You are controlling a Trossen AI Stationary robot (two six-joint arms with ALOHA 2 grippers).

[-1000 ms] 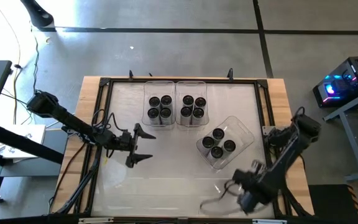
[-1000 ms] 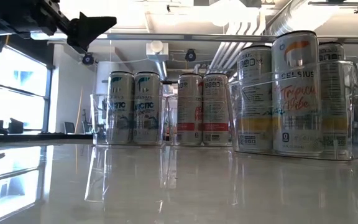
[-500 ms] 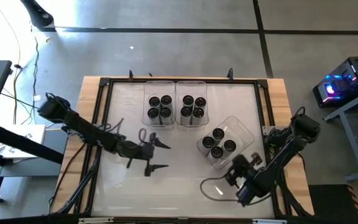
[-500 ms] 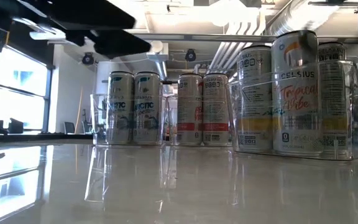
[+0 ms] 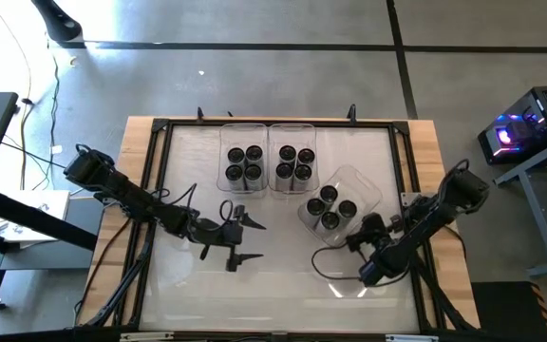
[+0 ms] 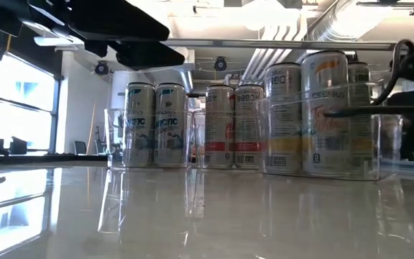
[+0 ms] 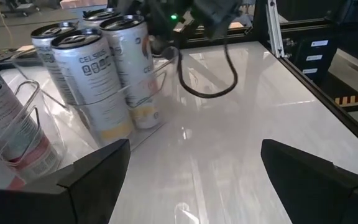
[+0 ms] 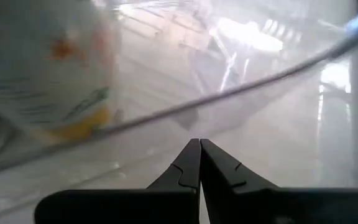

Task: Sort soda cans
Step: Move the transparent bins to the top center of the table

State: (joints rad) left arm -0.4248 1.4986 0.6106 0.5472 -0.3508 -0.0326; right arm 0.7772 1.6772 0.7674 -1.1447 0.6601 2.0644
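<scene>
Cans (image 5: 273, 163) stand upright in three clear bins on the white table (image 5: 273, 285). Two bins (image 5: 269, 128) sit side by side at the upper middle of the high view, four cans in each. The third bin (image 5: 364, 190) lies tilted, right of centre, holding four more cans (image 5: 330, 208). The right gripper (image 5: 352, 243) sits just below and right of that tilted bin, its fingers (image 8: 197, 163) pressed together with nothing between them, their tips right at the bin's clear wall (image 8: 241, 93). The left gripper (image 5: 246, 241) hangs over the table left of centre, its fingers (image 7: 98, 171) spread wide apart and empty, pointing toward the tilted bin.
</scene>
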